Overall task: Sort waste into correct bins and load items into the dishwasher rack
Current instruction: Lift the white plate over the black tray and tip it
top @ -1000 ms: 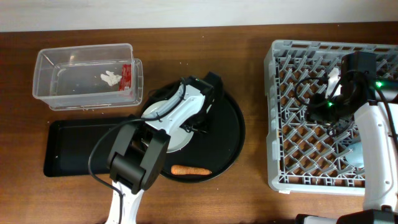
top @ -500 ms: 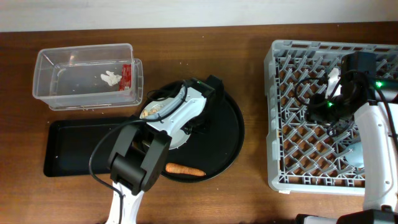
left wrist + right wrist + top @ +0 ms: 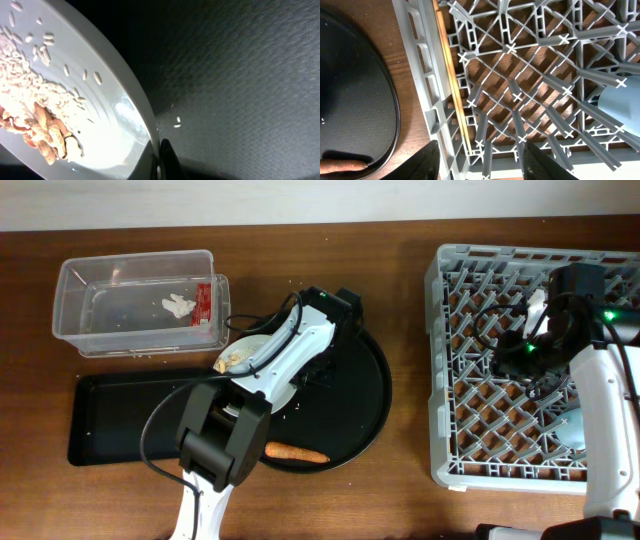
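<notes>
1. Left gripper (image 3: 159,161) is clamped onto the rim of the pale grey round plate (image 3: 107,107). Its wrist view shows two dark fingers at the bottom edge, with the rim pinched between them.
2. That plate sits at an angle to the floor of the large round black tray (image 3: 240,75). Pale rice-like crumbs (image 3: 27,85) and tan peanut shells (image 3: 47,132) are gathered toward one side of it.
3. A few stray grains (image 3: 177,122) lie on the round tray just beyond the plate's rim.
4. From overhead, my own left arm covers most of the plate. Only its lower right edge and its left part show, the left part poking past the round tray's rim near the corner of the clear rectangular plastic tub (image 3: 70,315).
5. The tub holds the crumpled white tissue (image 3: 178,305) and the red snack wrapper (image 3: 205,304). The shallow black rectangular tray (image 3: 110,420) lies just in front of it.
6. I see the small orange carrot (image 3: 296,452) lying on the round tray near its front edge, close to the arm's dark base link.
7. Right gripper (image 3: 482,150) is part open with nothing between its fingers, over the large square grey plastic grid crate (image 3: 420,75).
8. In that crate the light-blue cup (image 3: 620,112) lies to one side, and a thin wooden stick (image 3: 449,75) runs along the inside of the wall nearest the round tray.
</notes>
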